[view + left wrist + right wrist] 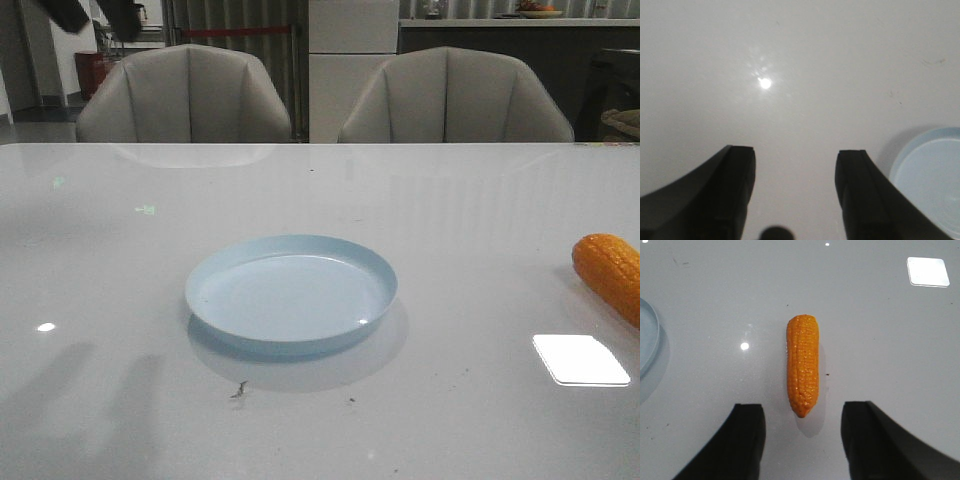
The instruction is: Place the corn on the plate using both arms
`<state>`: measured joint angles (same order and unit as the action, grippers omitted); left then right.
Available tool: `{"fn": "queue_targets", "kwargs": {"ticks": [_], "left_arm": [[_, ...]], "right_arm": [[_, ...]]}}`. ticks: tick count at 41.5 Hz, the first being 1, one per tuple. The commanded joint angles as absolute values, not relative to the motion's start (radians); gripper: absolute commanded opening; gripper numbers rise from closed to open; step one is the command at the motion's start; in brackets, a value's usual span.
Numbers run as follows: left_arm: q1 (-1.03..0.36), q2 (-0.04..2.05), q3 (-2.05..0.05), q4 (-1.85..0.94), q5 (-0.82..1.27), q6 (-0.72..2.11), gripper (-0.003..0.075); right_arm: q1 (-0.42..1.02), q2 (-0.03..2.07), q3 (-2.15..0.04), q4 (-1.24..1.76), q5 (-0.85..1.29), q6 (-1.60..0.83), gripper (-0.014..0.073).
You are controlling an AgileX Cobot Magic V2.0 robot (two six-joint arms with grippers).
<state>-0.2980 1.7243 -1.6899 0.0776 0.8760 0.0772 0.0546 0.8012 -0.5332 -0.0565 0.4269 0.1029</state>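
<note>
Nothing is done yet: the corn [803,365] lies on the table [480,220], well right of the empty plate [291,293], while both grippers' fingers [747,440] hang wide open, holding nothing.

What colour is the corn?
Orange-yellow corn, rows of bumpy kernels; clearest in the right wrist view.

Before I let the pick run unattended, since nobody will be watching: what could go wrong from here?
The corn is round and lies on glossy table, so the open right gripper could roll it away if one finger touches first. It also sits at the table's right side, apart from the plate, so a weak grip may drop it on the way. The open left gripper is moving high above the table and might nudge the plate if it comes down.
</note>
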Motion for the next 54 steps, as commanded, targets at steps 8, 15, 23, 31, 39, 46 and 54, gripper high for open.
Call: {"fn": "queue_targets", "kwargs": {"ticks": [8, 15, 23, 31, 39, 46, 54], "left_arm": [[-0.228, 1.419, -1.425, 0.11, 0.51, 0.047, 0.043], [-0.197, 1.225, -1.079, 0.11, 0.302, 0.046, 0.043], [-0.148, 1.025, -0.778, 0.033, 0.175, 0.046, 0.043], [-0.119, 0.886, -0.663, 0.009, 0.165, 0.046, 0.043], [-0.119, 0.835, -0.659, 0.009, 0.163, 0.046, 0.043], [-0.119, 0.831, -0.659, 0.009, 0.172, 0.046, 0.043], [-0.119, 0.831, -0.659, 0.009, 0.219, 0.046, 0.043]], "right_arm": [[0.056, 0.8, -0.568, -0.017, 0.36, 0.096, 0.0456], [0.056, 0.802, -0.568, -0.017, 0.379, 0.096, 0.0456], [0.055, 0.875, -0.574, -0.028, 0.405, 0.097, 0.0456], [0.055, 1.012, -0.676, -0.035, 0.4, 0.097, 0.0458], [0.055, 1.193, -0.817, -0.035, 0.401, 0.097, 0.0544], [0.055, 1.364, -0.918, -0.043, 0.384, 0.097, 0.0594], [0.055, 1.537, -1.015, -0.046, 0.368, 0.097, 0.0594]]}}
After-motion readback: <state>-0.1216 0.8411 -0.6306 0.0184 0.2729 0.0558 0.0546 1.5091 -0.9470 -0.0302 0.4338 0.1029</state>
